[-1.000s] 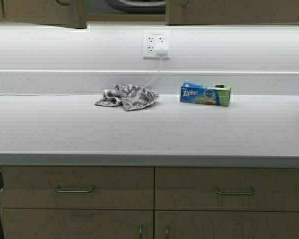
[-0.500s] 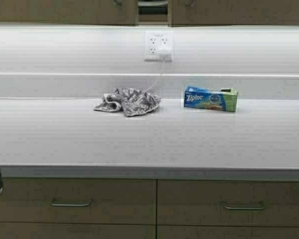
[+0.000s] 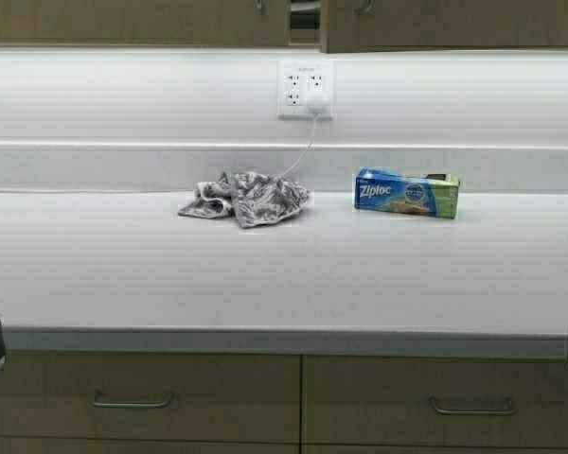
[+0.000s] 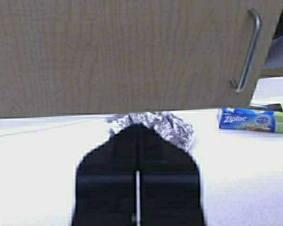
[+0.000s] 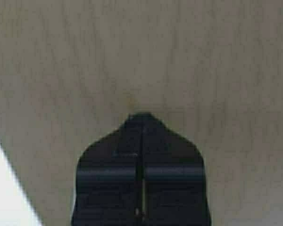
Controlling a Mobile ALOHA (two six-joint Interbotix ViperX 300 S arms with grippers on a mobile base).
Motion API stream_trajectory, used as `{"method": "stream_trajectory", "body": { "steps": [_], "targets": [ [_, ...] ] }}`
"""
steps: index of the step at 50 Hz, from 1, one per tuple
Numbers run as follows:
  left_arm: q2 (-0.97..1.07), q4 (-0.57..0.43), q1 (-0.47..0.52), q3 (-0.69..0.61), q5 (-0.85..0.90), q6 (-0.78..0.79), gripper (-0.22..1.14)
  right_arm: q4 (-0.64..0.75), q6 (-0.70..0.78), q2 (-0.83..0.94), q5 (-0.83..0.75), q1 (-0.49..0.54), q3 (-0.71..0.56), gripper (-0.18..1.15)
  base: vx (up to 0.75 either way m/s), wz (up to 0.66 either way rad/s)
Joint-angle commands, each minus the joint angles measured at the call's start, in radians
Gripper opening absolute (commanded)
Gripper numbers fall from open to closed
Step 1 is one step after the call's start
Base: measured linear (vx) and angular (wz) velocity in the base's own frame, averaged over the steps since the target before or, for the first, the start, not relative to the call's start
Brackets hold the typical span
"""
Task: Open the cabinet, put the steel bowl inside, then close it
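High view: the cabinet [image 3: 170, 21] doors nearly meet, a rag [image 3: 246, 197] and Ziploc box [image 3: 407, 194] on the bench [image 3: 284, 274]. Left wrist: left hand [image 4: 137, 129] clenched, empty, below the door. Right wrist: right hand [image 5: 141, 117] clenched, tip against the wood.

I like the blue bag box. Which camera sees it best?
The high view: the bag box sits whole on the counter. The left wrist view shows it at the edge; the right wrist view shows only wood.
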Motion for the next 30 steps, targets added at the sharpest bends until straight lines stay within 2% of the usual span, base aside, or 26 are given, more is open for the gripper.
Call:
{"method": "stream_trajectory", "body": {
  "steps": [1,10,30],
  "targets": [
    [-0.005,-0.002,-0.003,-0.009,-0.006,0.000,0.04,0.000,0.002,0.038,-0.009,0.002,-0.078,0.06,0.02,0.01],
    [0.003,-0.003,-0.003,-0.008,-0.005,0.000,0.04,0.000,0.002,-0.023,0.003,0.002,-0.031,0.06,0.00,0.00],
    [0.015,-0.003,-0.003,-0.003,-0.006,-0.003,0.04,0.002,0.005,-0.206,0.003,0.002,0.221,0.06,0.00,0.00]
  ]
}}
